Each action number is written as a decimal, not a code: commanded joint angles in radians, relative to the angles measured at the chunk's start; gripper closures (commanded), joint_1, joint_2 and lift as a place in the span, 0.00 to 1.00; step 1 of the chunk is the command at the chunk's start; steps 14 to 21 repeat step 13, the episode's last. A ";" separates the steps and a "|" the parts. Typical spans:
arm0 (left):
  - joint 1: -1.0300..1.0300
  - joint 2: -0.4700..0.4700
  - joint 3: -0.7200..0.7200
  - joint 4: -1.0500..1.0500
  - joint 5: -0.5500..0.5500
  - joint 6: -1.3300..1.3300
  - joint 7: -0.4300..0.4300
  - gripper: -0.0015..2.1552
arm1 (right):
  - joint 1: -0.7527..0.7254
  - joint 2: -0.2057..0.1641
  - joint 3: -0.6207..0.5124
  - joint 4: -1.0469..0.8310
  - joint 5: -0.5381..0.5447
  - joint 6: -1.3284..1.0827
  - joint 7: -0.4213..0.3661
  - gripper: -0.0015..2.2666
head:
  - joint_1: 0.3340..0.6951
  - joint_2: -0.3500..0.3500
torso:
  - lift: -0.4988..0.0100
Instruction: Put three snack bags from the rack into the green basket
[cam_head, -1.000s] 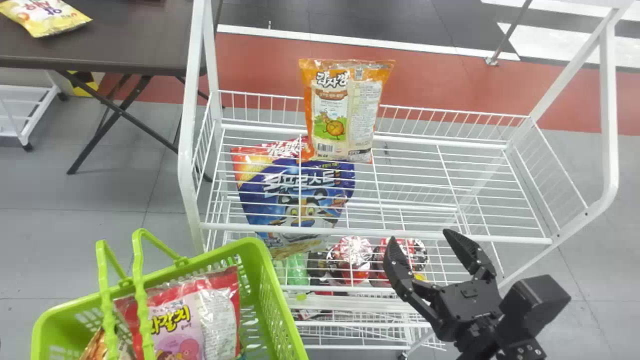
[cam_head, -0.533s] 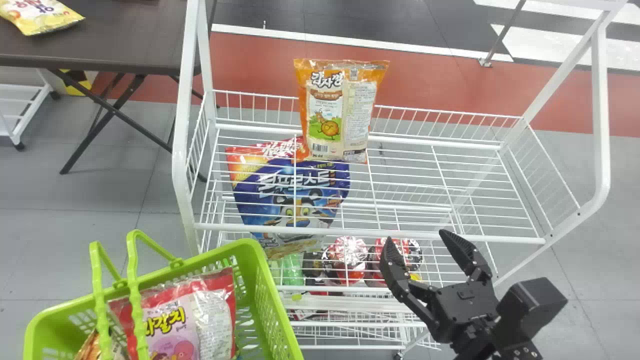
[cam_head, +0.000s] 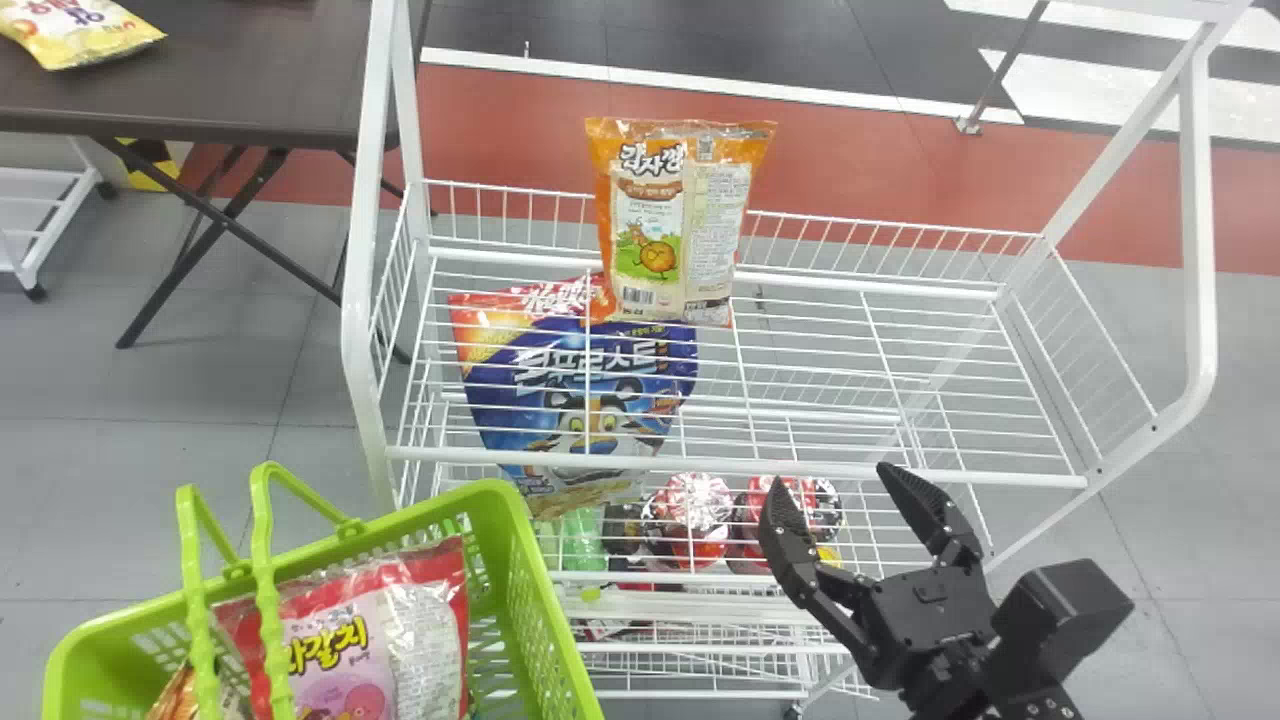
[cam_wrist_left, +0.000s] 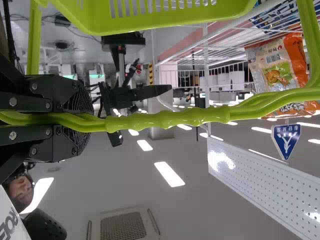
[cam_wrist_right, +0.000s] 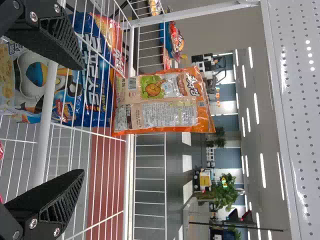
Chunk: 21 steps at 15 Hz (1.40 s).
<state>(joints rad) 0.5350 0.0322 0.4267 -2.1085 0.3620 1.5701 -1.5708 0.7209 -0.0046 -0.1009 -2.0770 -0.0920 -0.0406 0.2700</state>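
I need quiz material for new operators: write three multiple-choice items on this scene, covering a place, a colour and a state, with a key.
1. Where is the orange snack bag?
A) In the green basket
B) On the table
C) On the rack

2. What colour is the rack?
A) White
B) Black
C) Blue

3. How are the right gripper's fingers?
A) Clamped on a bag
B) Apart, holding nothing
C) Pressed together

Key:
1. C: it stands toward the back of the wire shelf.
2. A: its posts and wires are white.
3. B: a wide gap separates them.
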 joint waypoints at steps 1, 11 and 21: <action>0.000 0.000 0.000 0.001 0.000 0.001 -0.010 1.00 | 0.002 0.006 0.000 0.000 0.000 0.000 0.000 0.04 | 1.00 0.24 | 0.98; 0.000 0.002 -0.006 -0.001 -0.002 0.001 -0.010 1.00 | 0.005 0.006 -0.005 0.000 -0.018 0.000 0.000 0.04 | 1.00 0.23 | 0.98; 0.000 0.003 -0.014 -0.002 -0.002 0.001 -0.010 1.00 | 0.006 0.006 -0.005 -0.008 -0.018 0.000 0.000 0.04 | 1.00 0.22 | 0.98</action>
